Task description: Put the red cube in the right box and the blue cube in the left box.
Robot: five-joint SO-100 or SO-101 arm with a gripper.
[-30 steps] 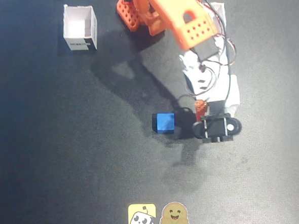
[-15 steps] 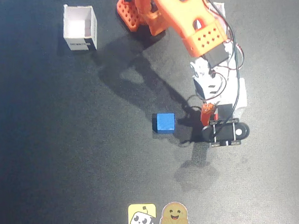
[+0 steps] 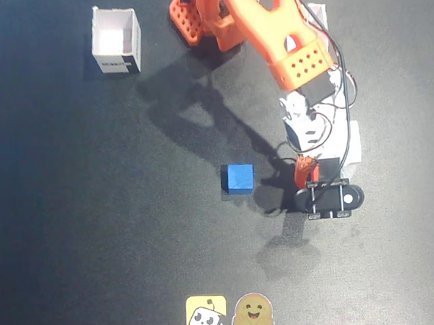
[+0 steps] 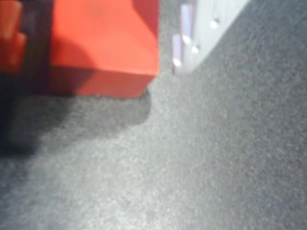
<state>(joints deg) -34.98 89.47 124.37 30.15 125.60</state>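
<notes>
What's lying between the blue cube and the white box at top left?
Nothing solid. In the fixed view the dark mat between the blue cube and the white box is bare; only the arm's shadow falls near that stretch.

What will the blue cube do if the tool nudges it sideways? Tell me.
The blue cube would likely slide rather than roll, since it sits flat with plain square faces. The dark mat looks textured, so it may drag or twist a little. It looks solid and stiff, so it is unlikely to deform.
</notes>
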